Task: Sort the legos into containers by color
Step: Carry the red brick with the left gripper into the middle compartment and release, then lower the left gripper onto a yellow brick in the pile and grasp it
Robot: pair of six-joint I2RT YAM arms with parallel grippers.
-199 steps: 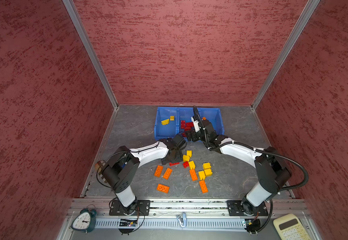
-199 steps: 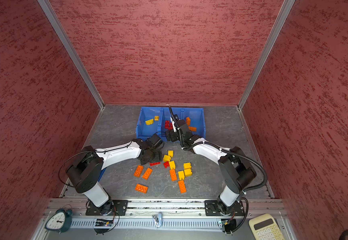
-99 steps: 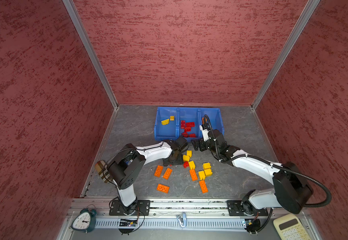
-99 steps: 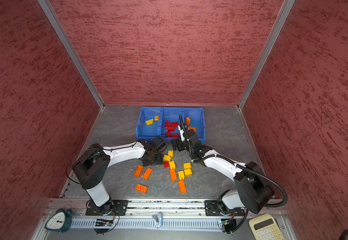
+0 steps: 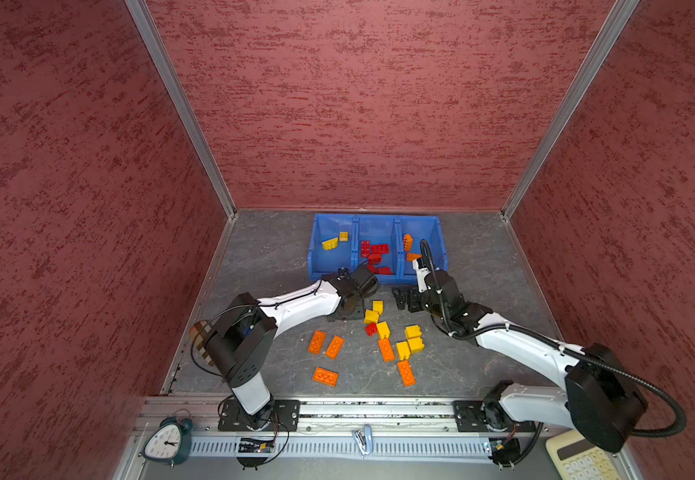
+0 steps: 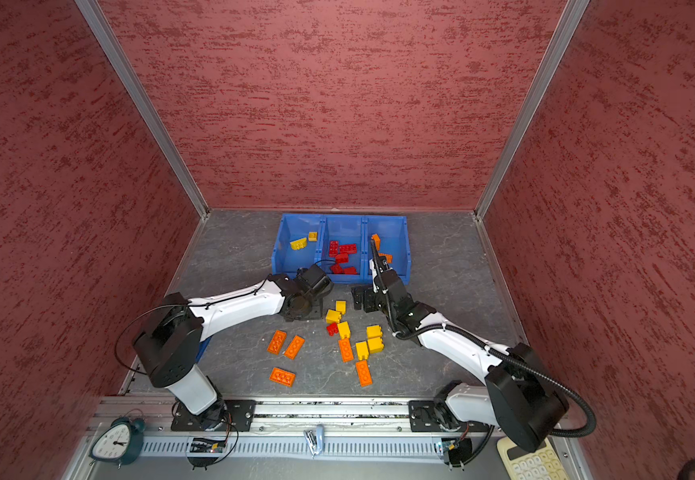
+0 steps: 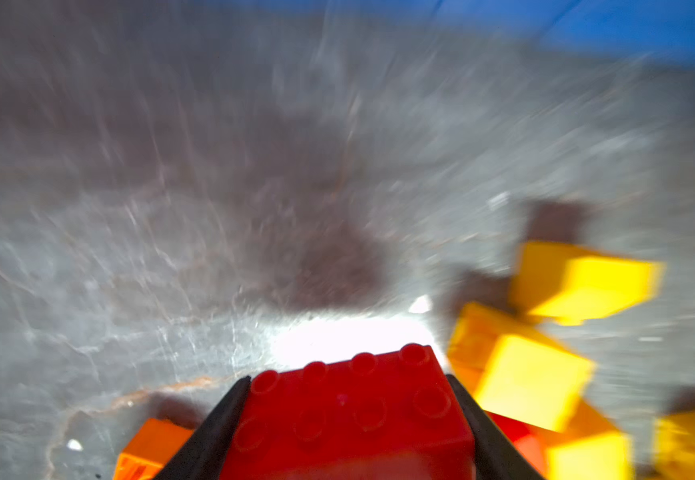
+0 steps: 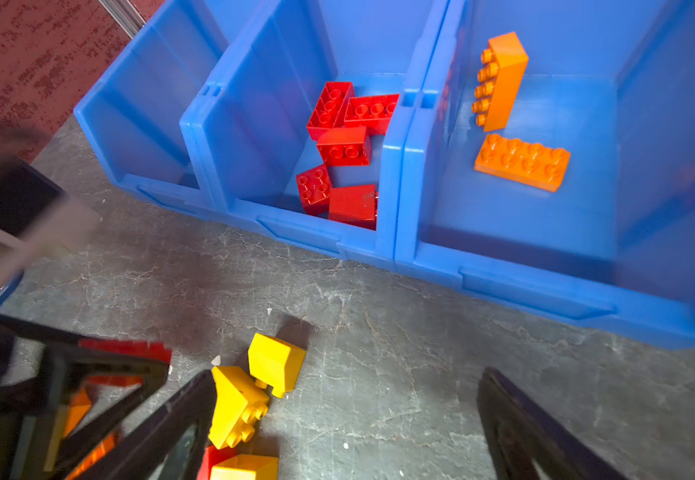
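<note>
The table (image 5: 271, 257) carries the containers (image 5: 377, 216) along its far edge, holding two yellow, five red and two orange legos (image 5: 379, 248). About a dozen lie loose mid-table, so sorting looks under halfway. The left claw (image 7: 348, 379) pinches a red brick (image 7: 354, 419) there. The right claw (image 8: 346, 372) gapes wide and empty.

**Bench** (image 6: 233, 257): grey, veined.

**Bins** (image 6: 397, 241): blue, three joined in a row at the back.
- Left bin held two yellow legos (image 6: 298, 244).
- Middle bin held a heap of red legos (image 6: 342, 257).
- Right bin held two orange legos (image 6: 386, 257).

**Loose on the bench, in front of the bins:**
- Five long orange bricks (image 6: 294, 346).
- Six yellow bricks (image 6: 374, 331).
- One small red brick (image 6: 331, 328) among the yellow.

**Left gripper** (image 6: 308, 311): pointed down beside the yellow cluster, its jaws hidden.

**Right gripper** (image 6: 361, 298): jaws apart, low, just in front of the bins.

**Front rail:** clock (image 6: 117, 442) and calculator (image 6: 524, 461).
</note>
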